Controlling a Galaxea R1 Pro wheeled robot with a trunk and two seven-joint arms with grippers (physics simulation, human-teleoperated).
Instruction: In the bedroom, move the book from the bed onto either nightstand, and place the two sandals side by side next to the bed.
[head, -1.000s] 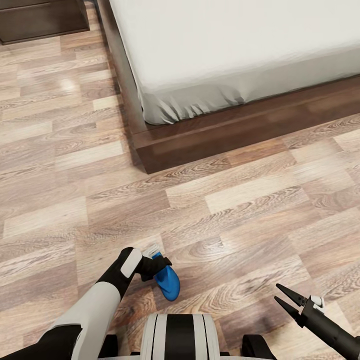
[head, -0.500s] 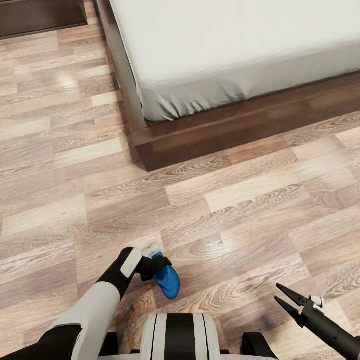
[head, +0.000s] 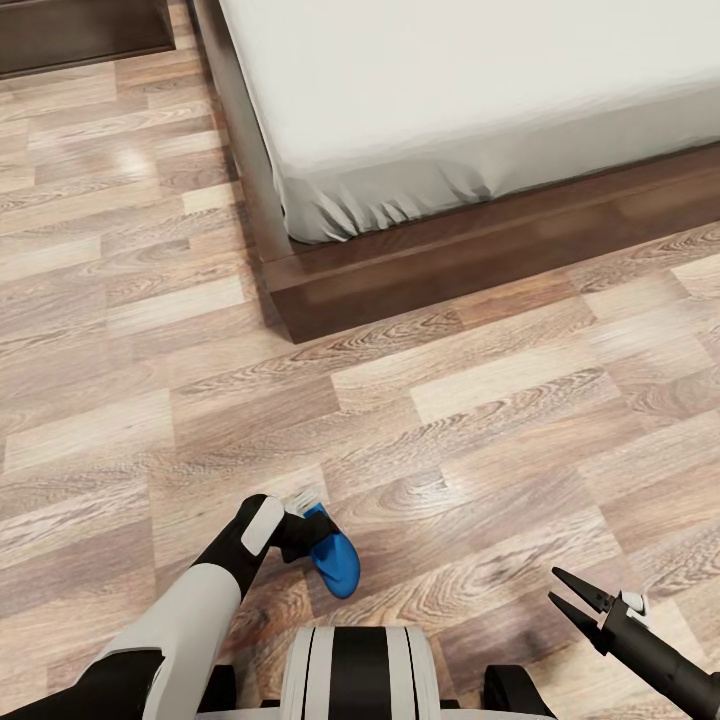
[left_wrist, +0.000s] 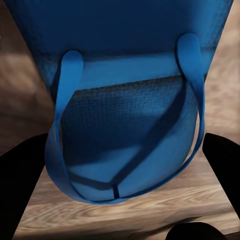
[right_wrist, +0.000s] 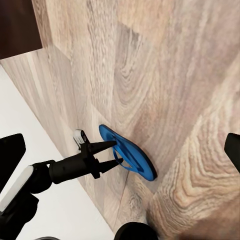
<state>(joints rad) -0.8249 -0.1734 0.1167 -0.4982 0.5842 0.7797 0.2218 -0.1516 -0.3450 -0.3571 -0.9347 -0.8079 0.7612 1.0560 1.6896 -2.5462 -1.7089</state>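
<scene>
Between the earlier head views and now, only a slight camera shift is seen. The blue sandal (head: 335, 561) is held in the left gripper (head: 312, 535) above the wood floor (head: 480, 420), near the bed (head: 420, 260); placement remains undone. The right gripper (head: 572, 595) is spread and empty.

The sandal (head: 334, 562) was bright blue, its sole (left_wrist: 125, 135) finely dotted and its straps (left_wrist: 60, 150) a plain lighter blue. The floor (head: 480, 430) showed wood-grain planks in mixed tan, beige and grey-brown. At 12 o'clock the bed (head: 420, 270) had a dark brown frame and a pale grey mattress (head: 480, 90). The left arm (head: 195, 610) was white and black; the right gripper (head: 578, 600) was black.
</scene>
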